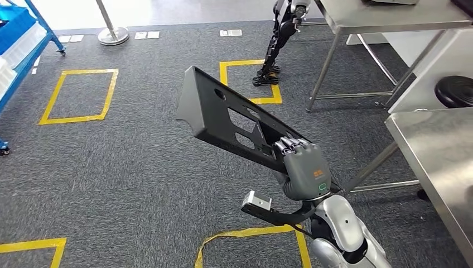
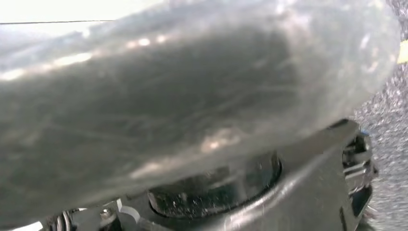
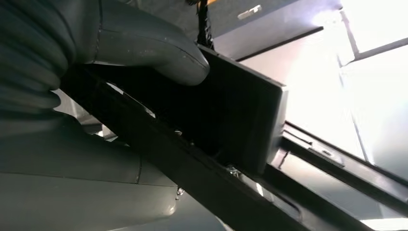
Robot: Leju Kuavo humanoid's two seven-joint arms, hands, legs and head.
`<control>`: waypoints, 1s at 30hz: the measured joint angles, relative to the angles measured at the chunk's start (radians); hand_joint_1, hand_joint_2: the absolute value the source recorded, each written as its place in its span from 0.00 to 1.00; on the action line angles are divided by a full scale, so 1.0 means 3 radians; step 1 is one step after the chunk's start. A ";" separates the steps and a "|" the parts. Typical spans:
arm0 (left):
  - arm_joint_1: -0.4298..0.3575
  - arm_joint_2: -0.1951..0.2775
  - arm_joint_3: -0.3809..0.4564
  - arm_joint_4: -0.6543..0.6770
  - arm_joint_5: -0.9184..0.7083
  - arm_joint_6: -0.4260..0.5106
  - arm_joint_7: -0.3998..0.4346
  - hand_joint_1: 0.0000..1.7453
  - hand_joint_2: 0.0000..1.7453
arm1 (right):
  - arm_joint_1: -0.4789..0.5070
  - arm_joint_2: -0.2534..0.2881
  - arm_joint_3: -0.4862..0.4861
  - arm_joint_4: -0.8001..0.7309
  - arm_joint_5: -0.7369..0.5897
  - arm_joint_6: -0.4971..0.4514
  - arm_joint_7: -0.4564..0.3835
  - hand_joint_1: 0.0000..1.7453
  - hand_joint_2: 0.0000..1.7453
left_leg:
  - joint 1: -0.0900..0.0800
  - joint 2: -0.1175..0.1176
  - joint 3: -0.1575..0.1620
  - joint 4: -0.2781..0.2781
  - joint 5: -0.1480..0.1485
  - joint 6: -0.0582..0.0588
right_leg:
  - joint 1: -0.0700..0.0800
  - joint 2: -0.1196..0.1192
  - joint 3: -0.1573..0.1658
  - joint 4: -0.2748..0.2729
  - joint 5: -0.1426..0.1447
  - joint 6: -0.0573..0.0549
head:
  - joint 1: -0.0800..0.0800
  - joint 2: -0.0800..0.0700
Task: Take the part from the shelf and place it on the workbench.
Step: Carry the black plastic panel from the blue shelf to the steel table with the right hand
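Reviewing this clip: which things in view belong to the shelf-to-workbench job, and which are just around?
Job:
- black part, held up over the carpet
- right hand gripping its near end
- steel workbench, at right
- blue shelf, far left

Just around:
- yellow floor squares
- another robot's legs
- stanchion base

**No legible text**

The right hand (image 1: 304, 167) carries an orange mark and a small green mark on its back, both too small to read. White labels (image 1: 230, 33) on the floor are likewise unreadable.
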 joint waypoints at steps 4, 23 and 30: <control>0.0002 -0.0022 0.0039 -0.0018 -0.0044 -0.0072 0.0000 0.00 0.00 | 0.0018 -0.0024 -0.0012 0.0006 0.0046 -0.0004 0.0014 1.00 1.00 | 0.0017 0.0192 0.0009 0.0003 -0.0032 -0.0034 | -0.0083 -0.0111 -0.0141 0.0169 0.0026 0.0130 | 0.0000 0.0000; -0.0035 -0.0135 0.0410 -0.0089 -0.0458 -0.0236 -0.0085 0.00 0.00 | 0.0074 -0.0248 -0.0256 -0.0089 0.0532 0.0050 0.0204 1.00 1.00 | -0.0013 -0.0287 -0.0043 0.0206 -0.0109 -0.0047 | -0.0005 0.0293 0.0299 -0.0565 0.0295 -0.0031 | -0.0053 0.0000; -0.0100 -0.0145 0.0481 -0.0055 -0.0682 -0.0271 -0.0146 0.00 0.00 | 0.0148 -0.0448 -0.0456 -0.0282 0.0680 0.0086 0.0264 1.00 1.00 | -0.0026 -0.0037 0.0042 0.0006 -0.0034 0.0018 | 0.0006 0.0052 -0.0009 -0.0108 0.0092 -0.0004 | -0.0041 0.0000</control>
